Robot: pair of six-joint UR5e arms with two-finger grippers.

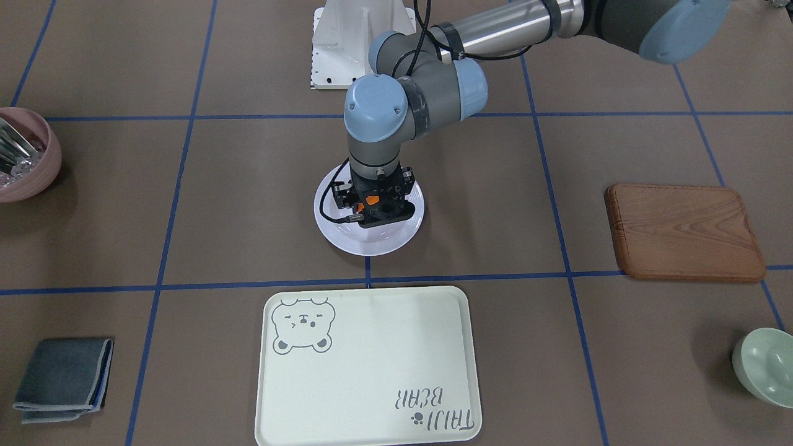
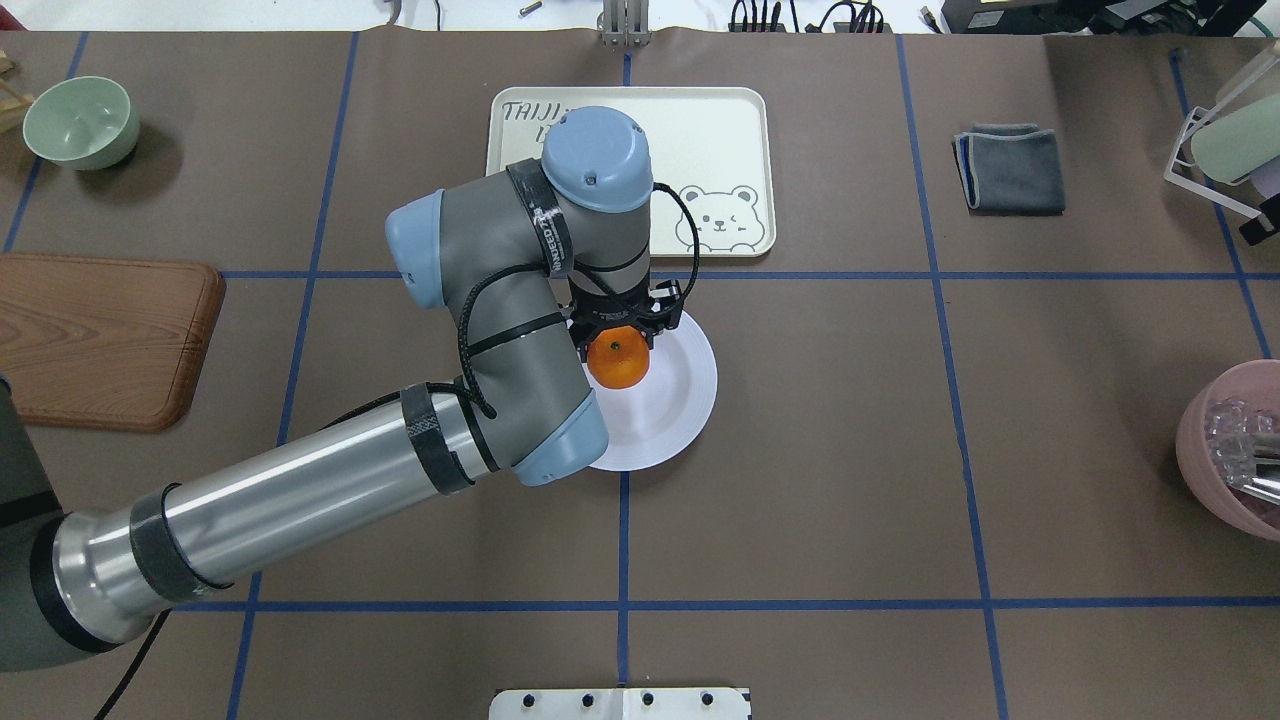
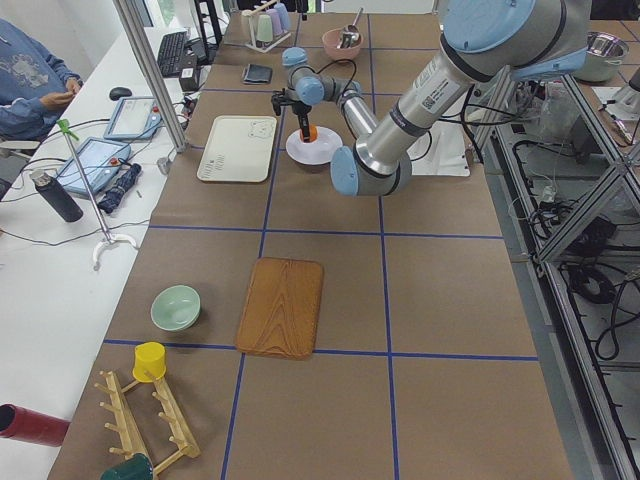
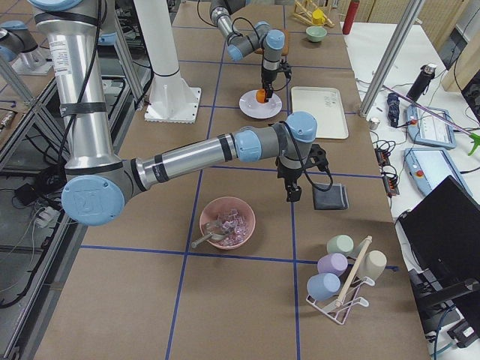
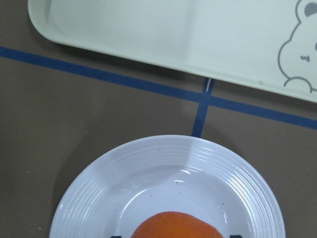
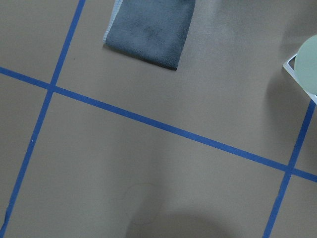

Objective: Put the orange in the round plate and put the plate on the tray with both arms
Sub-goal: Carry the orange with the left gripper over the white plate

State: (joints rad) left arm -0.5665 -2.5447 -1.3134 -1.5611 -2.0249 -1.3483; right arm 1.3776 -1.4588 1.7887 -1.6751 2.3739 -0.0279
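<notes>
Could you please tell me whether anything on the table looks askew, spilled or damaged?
Nothing stands out. The left gripper holds the orange over the round plate, which sits flat and whole; the tray lies level and bare.

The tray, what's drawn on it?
A grey bear on the cream tray, clearest in the front-facing view.

Silver-grey arms (image 2: 300, 500), lt-blue caps (image 2: 597, 160), blk cables (image 2: 463, 330)
</notes>
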